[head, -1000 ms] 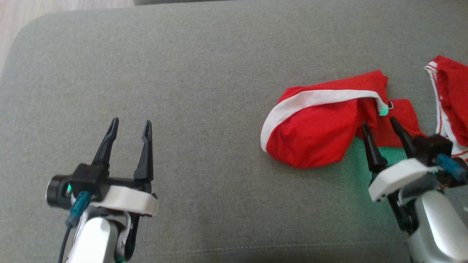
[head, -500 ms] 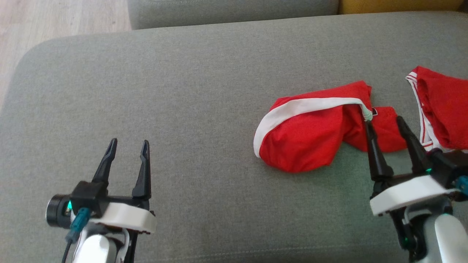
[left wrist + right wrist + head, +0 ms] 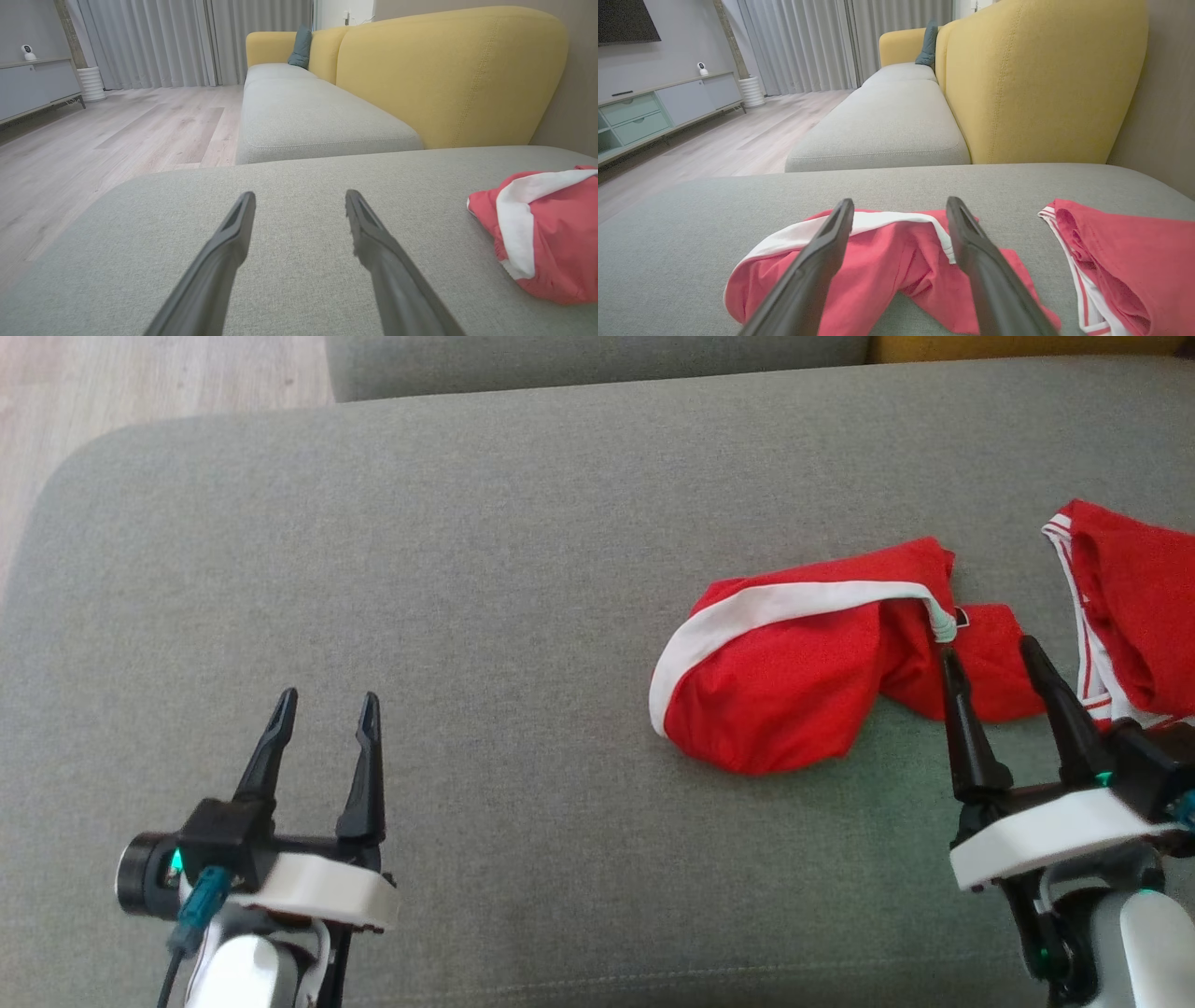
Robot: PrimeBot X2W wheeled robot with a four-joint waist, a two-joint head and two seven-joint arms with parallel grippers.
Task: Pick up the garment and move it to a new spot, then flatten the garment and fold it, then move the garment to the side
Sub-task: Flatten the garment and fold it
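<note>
A crumpled red garment (image 3: 794, 691) with a white band lies on the right part of the grey cushion (image 3: 485, 569). It also shows in the left wrist view (image 3: 546, 242) and in the right wrist view (image 3: 878, 266). More red cloth with white stripes (image 3: 1134, 607) lies further right (image 3: 1125, 261); I cannot tell whether the two join. My right gripper (image 3: 988, 651) is open, its tips over the garment's near edge (image 3: 900, 202), with nothing between them. My left gripper (image 3: 330, 698) hovers open over bare cushion at the lower left (image 3: 300, 195).
The cushion's rounded far-left corner (image 3: 84, 457) drops to a wooden floor (image 3: 140, 383). A second grey seat cushion (image 3: 317, 116) and a yellow backrest (image 3: 1041, 79) stand beyond. A low cabinet (image 3: 654, 112) lines the left wall.
The head camera has tilted, so the whole picture sits lower. My right gripper has levelled its wrist and shifted slightly right along the garment's near edge. The left gripper is unchanged.
</note>
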